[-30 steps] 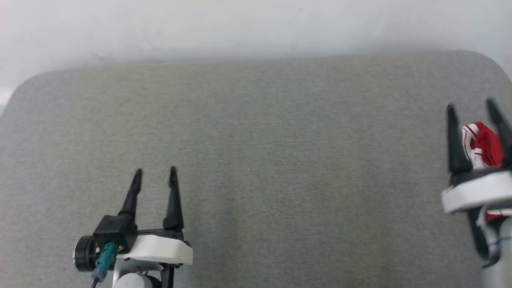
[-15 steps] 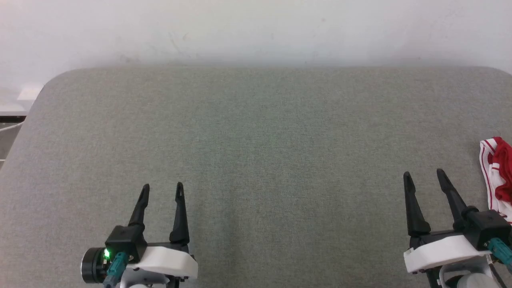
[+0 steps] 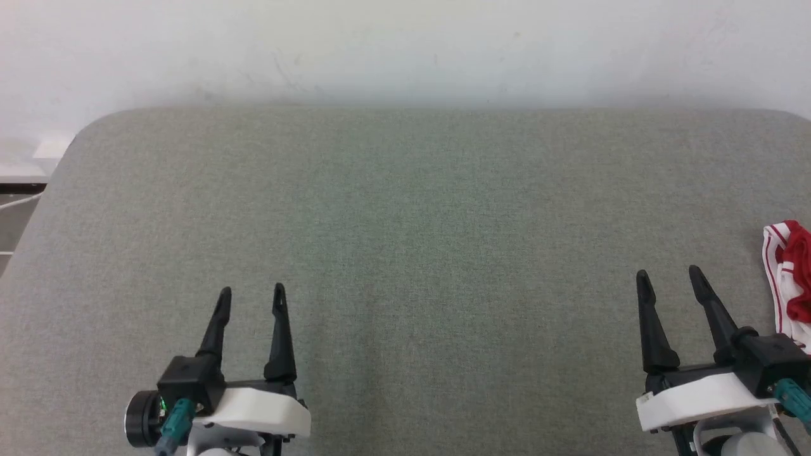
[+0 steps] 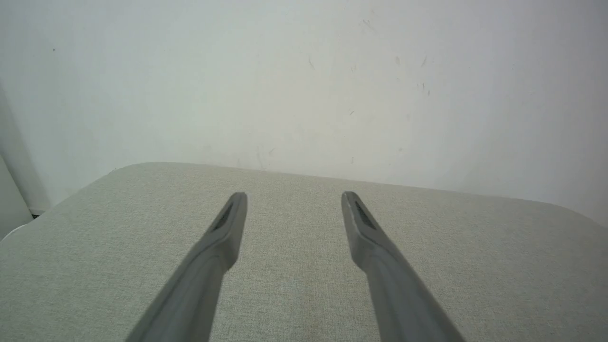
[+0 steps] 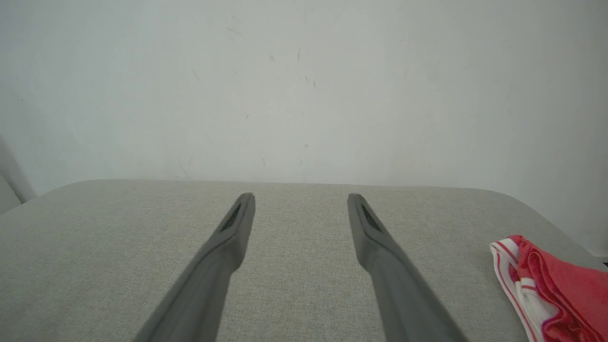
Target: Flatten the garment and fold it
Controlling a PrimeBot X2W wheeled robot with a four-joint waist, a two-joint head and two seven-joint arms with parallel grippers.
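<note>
From my screen I see a grey fabric-covered table [image 3: 405, 209] with rounded far corners running up to a white wall [image 3: 405, 44] marked with faint scuffs, and past the table's far left corner a dark strip [image 3: 19, 188] I cannot make out.

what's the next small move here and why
Probably close both tools where they are, as the work is done. The garment lies folded at the right edge of the grey surface, apart from those open, empty tools, with nothing left to flatten.
</note>
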